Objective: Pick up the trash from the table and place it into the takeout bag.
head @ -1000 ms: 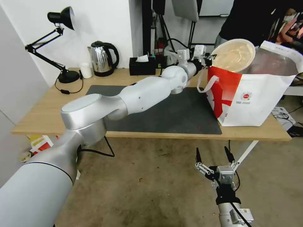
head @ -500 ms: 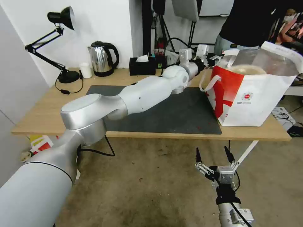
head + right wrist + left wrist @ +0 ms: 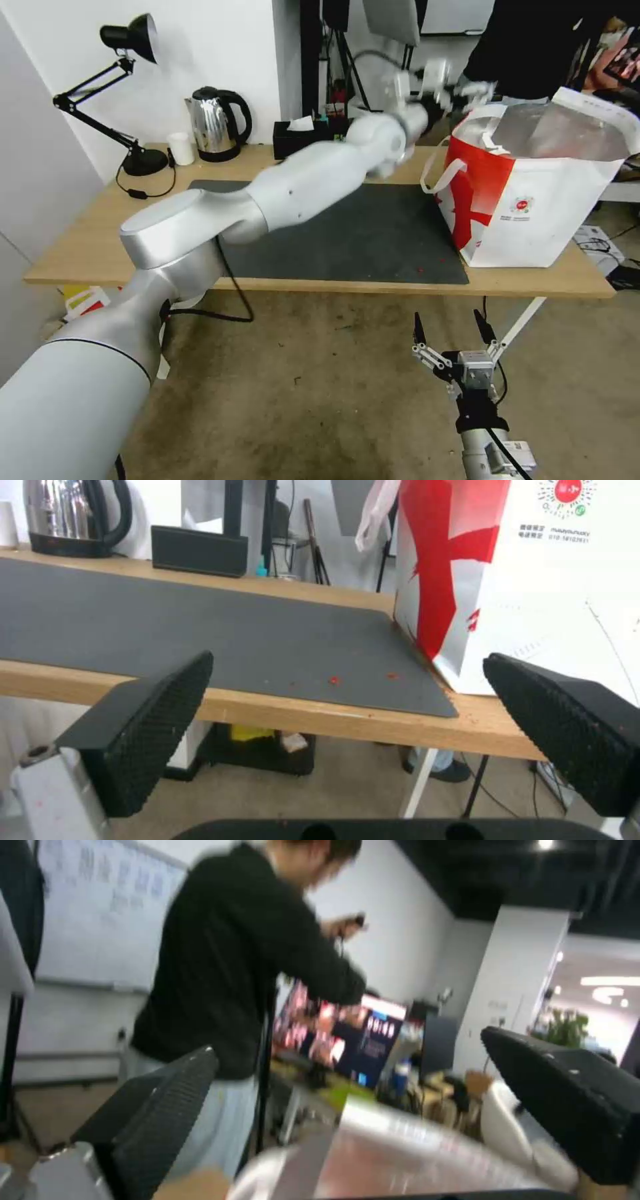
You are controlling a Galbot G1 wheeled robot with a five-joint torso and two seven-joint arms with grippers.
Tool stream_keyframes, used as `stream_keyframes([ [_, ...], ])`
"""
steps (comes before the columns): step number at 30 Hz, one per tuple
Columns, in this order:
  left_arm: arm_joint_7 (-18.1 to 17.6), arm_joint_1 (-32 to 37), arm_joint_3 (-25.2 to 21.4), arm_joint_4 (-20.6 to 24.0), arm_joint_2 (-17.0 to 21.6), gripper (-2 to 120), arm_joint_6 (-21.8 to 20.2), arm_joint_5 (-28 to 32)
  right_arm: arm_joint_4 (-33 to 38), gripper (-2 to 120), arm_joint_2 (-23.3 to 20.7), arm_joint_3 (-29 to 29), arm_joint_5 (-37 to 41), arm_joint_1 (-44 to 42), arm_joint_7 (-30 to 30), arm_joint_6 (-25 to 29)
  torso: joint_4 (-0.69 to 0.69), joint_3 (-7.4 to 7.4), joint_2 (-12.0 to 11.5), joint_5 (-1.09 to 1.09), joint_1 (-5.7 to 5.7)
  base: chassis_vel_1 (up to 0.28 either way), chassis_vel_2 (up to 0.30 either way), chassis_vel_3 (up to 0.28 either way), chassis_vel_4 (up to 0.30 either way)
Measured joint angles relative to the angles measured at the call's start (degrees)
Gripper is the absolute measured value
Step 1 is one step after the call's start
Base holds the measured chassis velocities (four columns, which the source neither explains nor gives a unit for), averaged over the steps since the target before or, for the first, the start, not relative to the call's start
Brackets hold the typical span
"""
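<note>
The takeout bag (image 3: 533,200) stands open on the right end of the table (image 3: 87,247), white with red panels and silver foil lining (image 3: 400,1160). My left gripper (image 3: 475,90) is moving fast above the bag's back left rim, open, with nothing between its fingers (image 3: 160,1105). The trash is hidden from view. Below the table's front edge, over the floor, my right gripper (image 3: 450,327) is parked open and faces the table edge (image 3: 300,712) and the bag (image 3: 533,595).
A dark grey mat (image 3: 373,240) covers the table's middle, with red crumbs (image 3: 333,680) near its front edge. A desk lamp (image 3: 127,40), small white cup (image 3: 181,148), kettle (image 3: 213,123) and black tissue box (image 3: 300,139) line the back. A person (image 3: 227,965) stands behind the bag.
The tan paper bowl that my left gripper held over the bag has dropped inside and gone out of sight. The left gripper has let go and risen above the rim. The right arm stayed still.
</note>
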State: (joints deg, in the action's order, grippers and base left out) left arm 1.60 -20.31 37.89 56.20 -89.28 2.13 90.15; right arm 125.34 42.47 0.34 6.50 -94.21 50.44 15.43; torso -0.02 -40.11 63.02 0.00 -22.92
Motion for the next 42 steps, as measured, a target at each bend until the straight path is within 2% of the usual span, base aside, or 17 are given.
stream_keyframes([
  [3, -2.1, -2.3, -2.1, 3.5, 4.0, 100, 0.3, -1.4, 0.0, 100, 0.0, 0.0, 0.0, 0.0, 0.0, 0.0, -0.01, 0.01, 0.0, 0.00, 0.00, 0.000, 0.000, 0.000, 0.000],
  [5, -4.3, -3.1, -2.5, 8.9, 11.5, 100, 0.3, -4.7, 0.0, 100, 0.0, 0.0, 0.0, 0.0, 0.0, 0.0, 0.01, 0.00, 0.0, -0.02, 0.00, 0.000, 0.000, 0.000, 0.000],
  [6, -4.3, -3.1, -2.5, 8.9, 11.5, 100, 0.3, -4.7, 0.0, 100, 0.0, 0.0, 0.0, 0.0, 0.0, 0.0, 0.01, 0.00, 0.0, -0.02, 0.00, 0.000, 0.000, 0.000, 0.000],
  [8, -6.4, -2.8, -2.1, 15.7, 19.8, 100, -1.1, -6.4, 0.0, 100, 0.0, 0.0, 0.0, 0.0, 0.0, 0.0, 0.04, 0.00, 0.0, -0.04, 0.00, 0.000, 0.000, 0.000, 0.000],
  [9, -6.4, -2.8, -2.1, 15.7, 19.8, 100, -1.1, -6.4, 0.0, 100, 0.0, 0.0, 0.0, 0.0, 0.0, 0.0, 0.04, 0.00, 0.0, -0.04, 0.00, 0.000, 0.000, 0.000, 0.000],
  [11, -7.0, -1.0, -0.7, 22.2, 28.9, 100, -1.0, -8.9, 0.0, 100, 0.0, 0.0, 0.0, 0.0, 0.0, 0.0, 0.03, 0.00, 0.0, -0.06, 0.00, 0.000, 0.000, 0.000, 0.000],
  [13, -7.1, -0.4, -0.7, 23.5, 30.8, 100, -1.0, -9.3, 0.0, 100, 0.0, 0.0, 0.0, 0.0, 0.0, 0.0, 0.03, 0.00, 0.0, -0.06, 0.00, 0.000, 0.000, 0.000, 0.000],
  [14, -7.6, 1.6, -1.2, 27.2, 36.0, 100, -0.9, -10.2, 0.0, 100, 0.0, 0.0, 0.0, 0.0, 0.0, 0.0, 0.06, 0.00, 0.0, -0.06, 0.00, 0.000, 0.000, 0.000, 0.000],
  [17, -8.5, 7.4, -5.8, 32.6, 43.3, 100, -0.8, -11.7, 0.0, 100, 0.0, 0.0, 0.0, 0.0, 0.0, 0.0, 0.07, 0.01, 0.0, -0.06, 0.01, 0.000, 0.000, 0.000, 0.000],
  [18, -8.5, 7.4, -5.8, 32.6, 43.3, 100, -0.8, -11.7, 0.0, 100, 0.0, 0.0, 0.0, 0.0, 0.0, 0.0, 0.07, 0.01, 0.0, -0.06, 0.01, 0.000, 0.000, 0.000, 0.000],
  [21, -8.8, 17.1, -14.4, 37.7, 48.8, 100, -0.4, -15.2, 0.0, 100, 0.0, 0.0, 0.0, 0.0, 0.0, 0.0, 0.01, 0.01, 0.0, -0.02, 0.00, 0.000, 0.000, 0.000, 0.000],
  [26, -8.5, 32.2, -26.5, 45.3, 54.2, 100, 0.3, -20.9, 0.0, 100, 0.0, 0.0, 0.0, 0.0, 0.0, 0.0, 0.03, 0.00, 0.0, -0.02, 0.00, 0.000, 0.000, 0.000, 0.000],
  [27, -8.5, 32.2, -26.5, 45.3, 54.2, 100, 0.3, -20.9, 0.0, 100, 0.0, 0.0, 0.0, 0.0, 0.0, 0.0, 0.03, 0.00, 0.0, -0.02, 0.00, 0.000, 0.000, 0.000, 0.000],
  [29, -7.8, 44.4, -38.3, 51.1, 57.0, 100, 0.6, -24.0, 0.0, 100, 0.0, 0.0, 0.0, 0.0, 0.0, 0.0, 0.02, 0.01, 0.0, 0.02, 0.01, 0.000, 0.000, 0.000, 0.000],
  [32, -8.1, 50.9, -43.2, 53.8, 57.6, 100, 1.0, -25.6, 0.0, 100, 0.0, 0.0, 0.0, 0.0, 0.0, 0.0, 0.05, 0.01, 0.0, 0.01, 0.01, 0.000, 0.000, 0.000, 0.000],
  [38, -8.6, 73.4, -59.6, 62.2, 53.1, 100, 1.7, -32.5, 0.0, 100, 0.0, 0.0, 0.0, 0.0, 0.0, 0.0, 0.02, 0.01, 0.0, -0.02, 0.01, 0.000, 0.000, 0.000, 0.000],
  [42, -7.9, 81.6, -64.4, 65.9, 49.3, 100, 1.7, -37.8, 0.0, 100, 0.0, 0.0, 0.0, 0.0, 0.0, 0.0, 0.03, 0.01, 0.0, -0.01, 0.01, 0.000, 0.000, 0.000, 0.000],
])
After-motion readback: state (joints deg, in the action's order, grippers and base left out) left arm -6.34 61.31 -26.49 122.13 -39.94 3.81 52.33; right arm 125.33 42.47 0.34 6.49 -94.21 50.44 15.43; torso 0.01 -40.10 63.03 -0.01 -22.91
